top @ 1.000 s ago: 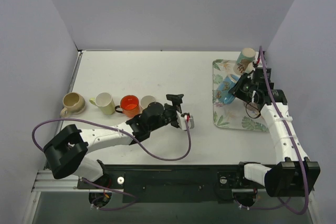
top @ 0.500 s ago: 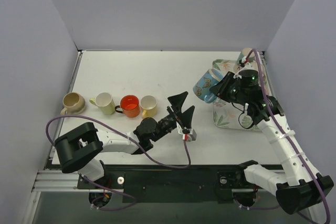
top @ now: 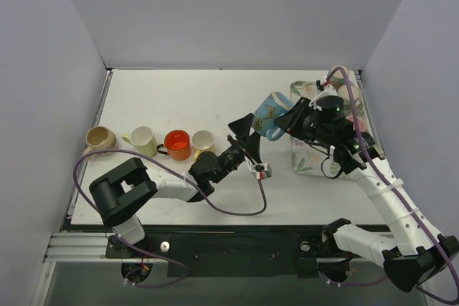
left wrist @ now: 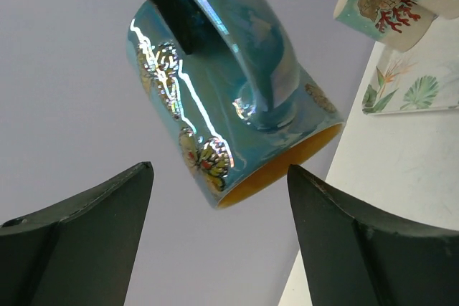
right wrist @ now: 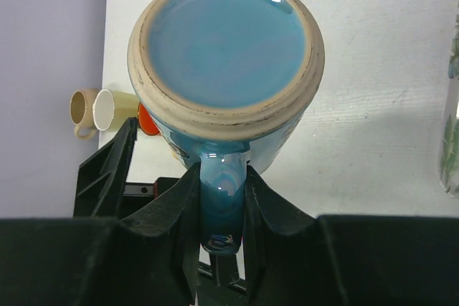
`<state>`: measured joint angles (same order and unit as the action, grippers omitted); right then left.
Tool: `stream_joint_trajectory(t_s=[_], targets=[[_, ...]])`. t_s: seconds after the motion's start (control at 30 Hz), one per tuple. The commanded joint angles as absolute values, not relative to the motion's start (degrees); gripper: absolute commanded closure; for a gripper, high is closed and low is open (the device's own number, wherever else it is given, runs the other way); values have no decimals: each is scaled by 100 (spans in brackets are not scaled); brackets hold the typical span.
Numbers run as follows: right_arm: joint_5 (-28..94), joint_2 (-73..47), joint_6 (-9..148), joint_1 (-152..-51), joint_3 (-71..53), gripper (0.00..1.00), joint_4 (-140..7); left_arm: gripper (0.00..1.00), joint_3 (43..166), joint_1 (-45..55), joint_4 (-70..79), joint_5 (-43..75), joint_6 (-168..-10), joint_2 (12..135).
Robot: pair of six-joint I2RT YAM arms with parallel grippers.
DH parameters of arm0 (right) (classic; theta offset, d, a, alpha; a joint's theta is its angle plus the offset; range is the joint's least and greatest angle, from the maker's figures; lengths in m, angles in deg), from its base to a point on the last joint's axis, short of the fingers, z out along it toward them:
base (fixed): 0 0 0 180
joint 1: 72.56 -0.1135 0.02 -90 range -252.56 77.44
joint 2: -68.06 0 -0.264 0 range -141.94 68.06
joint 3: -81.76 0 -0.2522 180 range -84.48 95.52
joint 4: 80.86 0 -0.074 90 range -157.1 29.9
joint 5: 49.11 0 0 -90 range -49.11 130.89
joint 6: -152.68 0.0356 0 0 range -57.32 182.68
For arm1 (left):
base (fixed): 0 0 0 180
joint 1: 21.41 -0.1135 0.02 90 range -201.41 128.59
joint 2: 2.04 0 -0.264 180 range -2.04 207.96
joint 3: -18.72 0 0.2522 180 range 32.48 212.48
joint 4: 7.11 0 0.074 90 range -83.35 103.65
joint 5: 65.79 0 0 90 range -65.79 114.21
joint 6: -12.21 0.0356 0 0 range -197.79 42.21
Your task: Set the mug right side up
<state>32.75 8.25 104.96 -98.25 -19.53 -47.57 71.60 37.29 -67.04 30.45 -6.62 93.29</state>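
Note:
My right gripper (top: 291, 119) is shut on the handle of a blue mug (top: 270, 115) painted with butterflies and holds it in the air, base up and mouth tilted down. In the right wrist view its bare blue base (right wrist: 226, 44) faces me and the fingers (right wrist: 267, 206) pinch the handle (right wrist: 221, 198). My left gripper (top: 246, 135) is open and points up just below the mug. In the left wrist view the mug (left wrist: 222, 98) hangs above and between the spread fingers (left wrist: 344, 249), clear of both, its yellow inside showing at the rim.
A leaf-patterned tray (top: 308, 163) lies at the right with a pale coral-patterned cup (top: 337, 80) at its far end. A row of upright mugs stands at the left: beige (top: 99, 140), cream (top: 143, 140), orange (top: 177, 144), white (top: 203, 140).
My right gripper has lifted the blue mug off the tray and carried it left toward the table's middle. My left gripper has swung up and moved under it, jaws open.

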Motion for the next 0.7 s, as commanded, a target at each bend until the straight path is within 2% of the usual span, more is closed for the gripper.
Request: stream_joint_trajectory(t_s=[0.0, 0.03, 0.1, 0.13, 0.43, 0.47, 0.5, 0.53, 0.67], targets=[[3210, 1023, 10855, -9928, -1662, 100, -6059, 16, 7405, 3643, -8080, 2853, -72, 9507], [3201, 1014, 10916, -9972, -1671, 100, -6095, 18, 7379, 3590, -8115, 2635, -10, 9525], [3157, 987, 10961, -10016, -1663, 100, -6130, 27, 7353, 3502, -8579, 2422, 113, 9657], [3114, 953, 10978, -10025, -1680, 100, -6156, 35, 7370, 3484, -8764, 2282, 244, 9744], [3078, 917, 11049, -10095, -2022, 100, -6244, 59, 7326, 3493, -8757, 2079, 570, 9578], [3087, 900, 11057, -10095, -2058, 100, -6262, 73, 7300, 3484, -8757, 2087, 553, 9526], [3096, 882, 11040, -10095, -2102, 100, -6244, 81, 7283, 3493, -8757, 2096, 553, 9464], [3122, 882, 11005, -10095, -2128, 100, -6227, 99, 7265, 3493, -8757, 2105, 544, 9446], [3227, 829, 10803, -10095, -2129, 100, -5999, 100, 7195, 3537, -8740, 2236, 369, 9324]])
